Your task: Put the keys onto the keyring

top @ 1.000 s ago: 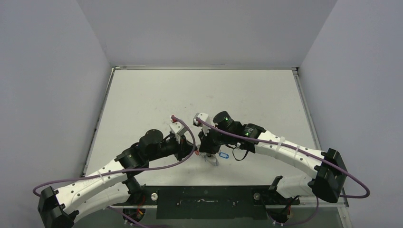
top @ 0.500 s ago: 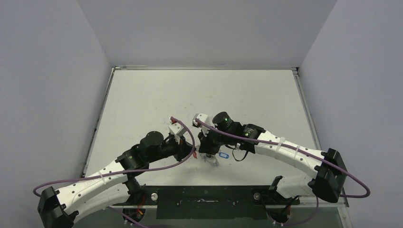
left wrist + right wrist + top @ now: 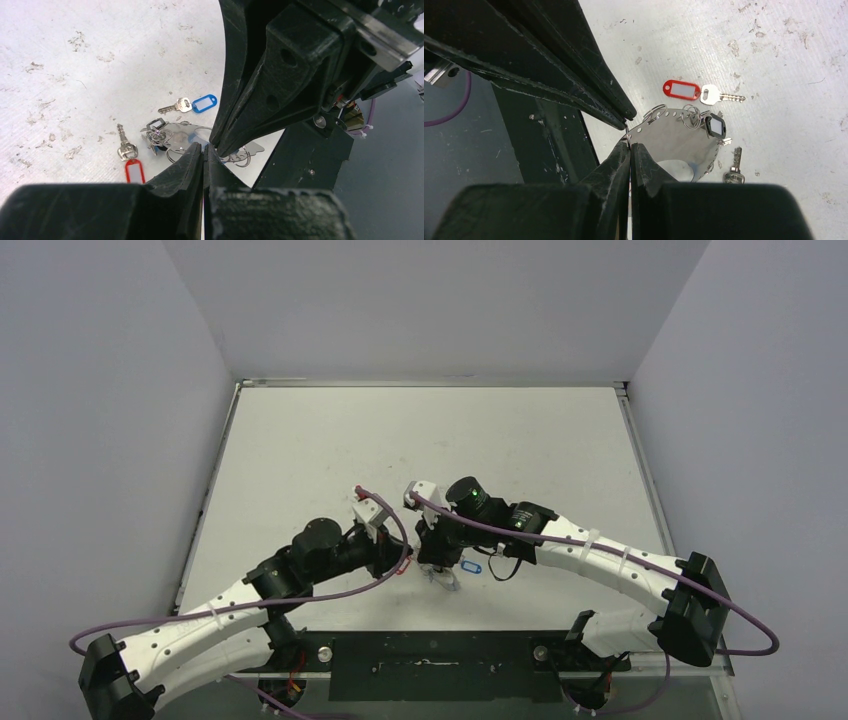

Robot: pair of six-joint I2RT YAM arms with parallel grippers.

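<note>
Since the blue-tagged silver key (image 3: 192, 104) and red-tagged silver key (image 3: 694, 91) lie loose near the thin silvery metal keyring hoop (image 3: 669, 135) at mid-frame, only the black-tagged key looks threaded; my left gripper (image 3: 203, 147) and right gripper (image 3: 630, 145) are pinched together above it.

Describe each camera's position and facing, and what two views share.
Top external: above and behind the bases, looking down on the table; both arms show, left end effector beside right end effector.
Left wrist: on the left arm, looking past its shut fingers at the blue-tagged key.
Right wrist: on the right arm, looking past its fingers at the keyring.
Shared: both wrist views show the red-tagged key and the opposite end effector.
</note>
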